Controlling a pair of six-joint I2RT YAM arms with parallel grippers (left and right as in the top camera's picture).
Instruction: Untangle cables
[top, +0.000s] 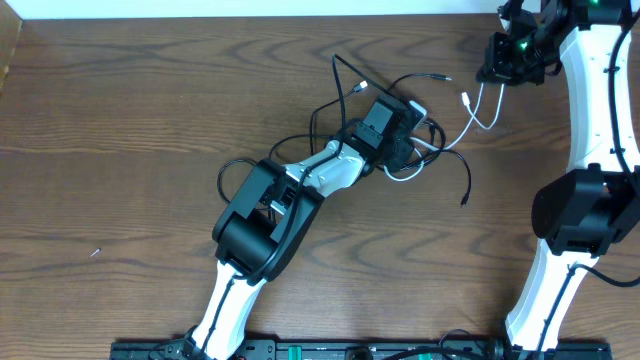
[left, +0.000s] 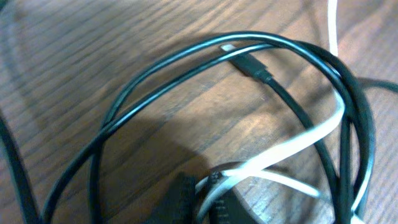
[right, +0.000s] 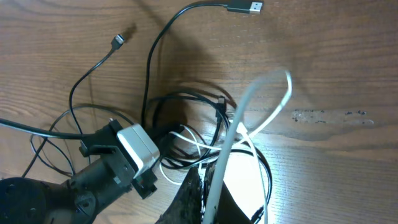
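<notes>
Not done: black cables (right: 151, 59), white cable (right: 234, 127) mixed in heap, mid table (top: 120, 150); left gripper (top: 408, 145) pinched shut in heap (which cord, cannot tell); right gripper (top: 497, 68) holds white cable, far corner; pulling apart yet to do.

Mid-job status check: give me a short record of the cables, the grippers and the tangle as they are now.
surface: brown wooden table
thin black cables: long, looped in a tangle mid-table, several plug ends lying free
thin white cable: shorter, threaded through the black loops, one loop reaching the right gripper
left gripper: shut, down at the tangle; what it pinches is unclear
right gripper: shut on the thin white cable, clear of the tangle
untangled: not yet
</notes>
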